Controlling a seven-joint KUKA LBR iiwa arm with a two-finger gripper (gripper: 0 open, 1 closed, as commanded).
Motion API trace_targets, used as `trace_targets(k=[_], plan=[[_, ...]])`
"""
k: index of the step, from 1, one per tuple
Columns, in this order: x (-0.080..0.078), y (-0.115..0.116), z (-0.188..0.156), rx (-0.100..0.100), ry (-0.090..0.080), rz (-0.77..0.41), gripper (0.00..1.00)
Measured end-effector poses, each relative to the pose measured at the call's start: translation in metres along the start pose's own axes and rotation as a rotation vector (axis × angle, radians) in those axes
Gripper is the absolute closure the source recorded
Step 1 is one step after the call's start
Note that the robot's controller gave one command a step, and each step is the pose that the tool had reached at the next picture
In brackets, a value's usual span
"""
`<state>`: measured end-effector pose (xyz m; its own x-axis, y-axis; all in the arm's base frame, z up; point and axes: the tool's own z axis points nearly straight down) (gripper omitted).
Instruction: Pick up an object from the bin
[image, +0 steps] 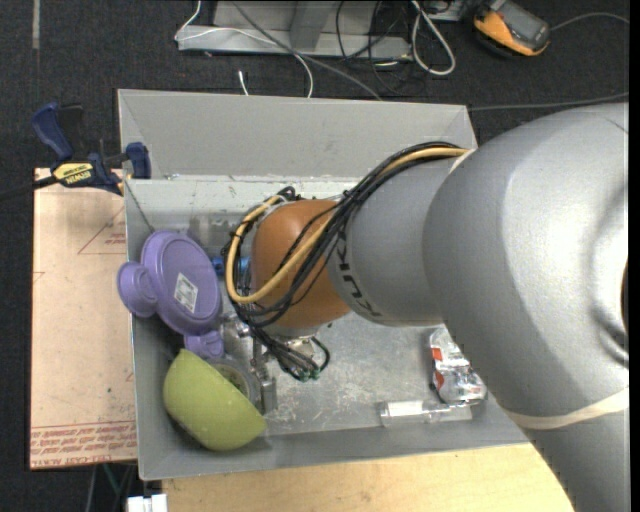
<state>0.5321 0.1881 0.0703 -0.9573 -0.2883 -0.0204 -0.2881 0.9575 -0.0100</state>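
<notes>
Camera view: grey metal bin, arm in from right, orange wrist cover with cables over bin's middle. Low in near-left part, gripper close against right rim of lime-green round plastic bowl; open or closed, cannot tell. Purple plastic cup with white label just beyond bowl, at left wall. Red-and-white crumpled packet well apart, near right.

Partial text 'KUK' legible on grey arm (sticker unreadable)
</notes>
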Motion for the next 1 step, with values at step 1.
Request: trace_targets(k=[1], plan=[[-0.0218,0.0170,-0.0010,0.015,0.000,-0.181,0.00]])
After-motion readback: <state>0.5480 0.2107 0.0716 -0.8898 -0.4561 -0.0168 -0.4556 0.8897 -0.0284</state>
